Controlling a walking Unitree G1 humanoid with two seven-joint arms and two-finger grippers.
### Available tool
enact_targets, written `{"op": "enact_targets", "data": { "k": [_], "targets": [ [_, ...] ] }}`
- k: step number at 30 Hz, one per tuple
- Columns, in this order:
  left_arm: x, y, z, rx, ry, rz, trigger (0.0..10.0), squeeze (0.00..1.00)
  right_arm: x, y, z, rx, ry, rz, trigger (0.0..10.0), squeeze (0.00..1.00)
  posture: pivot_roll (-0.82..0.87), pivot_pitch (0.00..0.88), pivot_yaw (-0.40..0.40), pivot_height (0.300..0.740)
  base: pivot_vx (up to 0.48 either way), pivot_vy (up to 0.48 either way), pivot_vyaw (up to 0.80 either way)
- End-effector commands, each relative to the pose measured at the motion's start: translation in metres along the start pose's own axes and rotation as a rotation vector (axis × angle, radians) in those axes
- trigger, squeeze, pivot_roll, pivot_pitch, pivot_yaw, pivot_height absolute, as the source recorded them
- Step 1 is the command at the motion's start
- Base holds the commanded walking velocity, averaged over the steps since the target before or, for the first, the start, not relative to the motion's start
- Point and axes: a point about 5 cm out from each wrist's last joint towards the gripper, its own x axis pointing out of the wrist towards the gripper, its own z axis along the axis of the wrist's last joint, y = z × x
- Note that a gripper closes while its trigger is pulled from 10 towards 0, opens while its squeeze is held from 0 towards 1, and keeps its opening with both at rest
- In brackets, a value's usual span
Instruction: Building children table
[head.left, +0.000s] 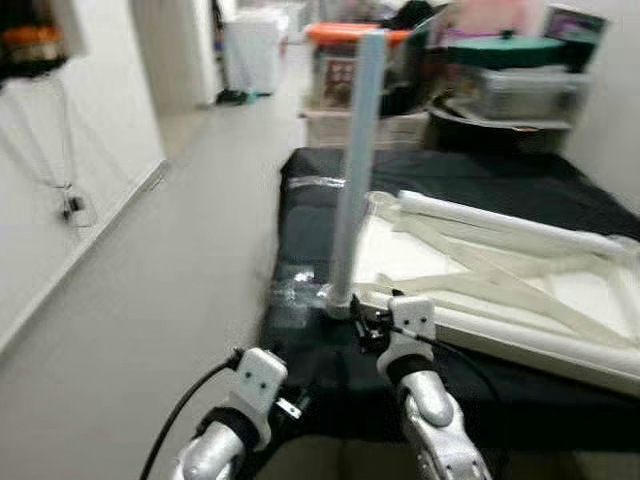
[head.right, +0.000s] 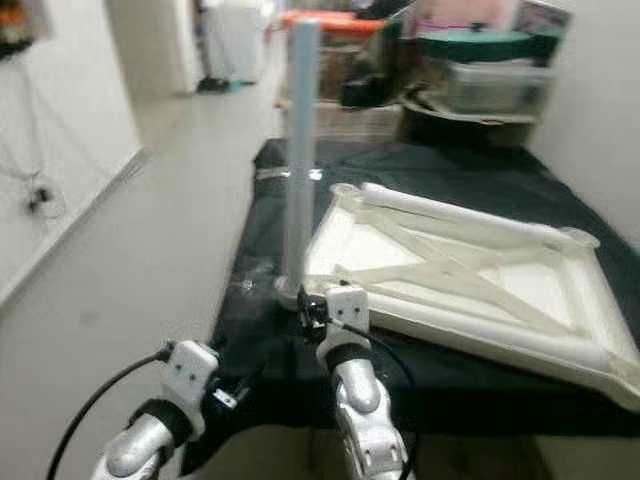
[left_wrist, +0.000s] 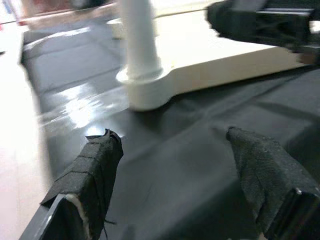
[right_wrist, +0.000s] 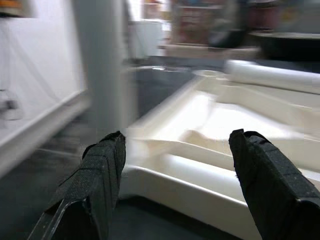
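Lying upside down on the black cloth (head.left: 520, 180), the white tabletop (head.right: 470, 280) carries 1 upright leg (head.left: 355, 160) at its near corner. Both grippers — left gripper (left_wrist: 175, 175), right gripper (right_wrist: 175, 180) — are spread, empty; another leg (head.right: 450, 215) should be fetched next.

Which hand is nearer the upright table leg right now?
Right hand, beside the base of the upright leg. Left hand hangs lower, off the black sheet's edge.

White tabletop (head.right: 560, 300) with a pale, possibly light-blue leg (head.right: 299, 150) at its near-left corner, on a black cloth (head.right: 470, 175); grey floor (head.left: 180, 250); far bins, orange lid (head.left: 355, 32) and green lid (head.left: 520, 50).
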Motion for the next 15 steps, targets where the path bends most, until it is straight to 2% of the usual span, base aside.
{"op": "enact_targets", "data": {
  "k": [1,15],
  "targets": [
    [0.0014,-0.0034,-0.0057,-0.005,0.035,-0.013,10.0,0.00,-0.0036,-0.0042,-0.0034,-0.013,0.025,-0.024,10.0,0.00,0.06,0.000,-0.042,0.740,0.000,-0.469,0.00],
    [0.0025,-0.0048,-0.0073,0.009,0.057,-0.023,10.0,0.00,-0.0019,-0.0060,-0.0006,-0.012,0.019,-0.042,10.0,0.00,0.06,0.000,-0.037,0.740,0.000,-0.479,0.00]
  ]
}}
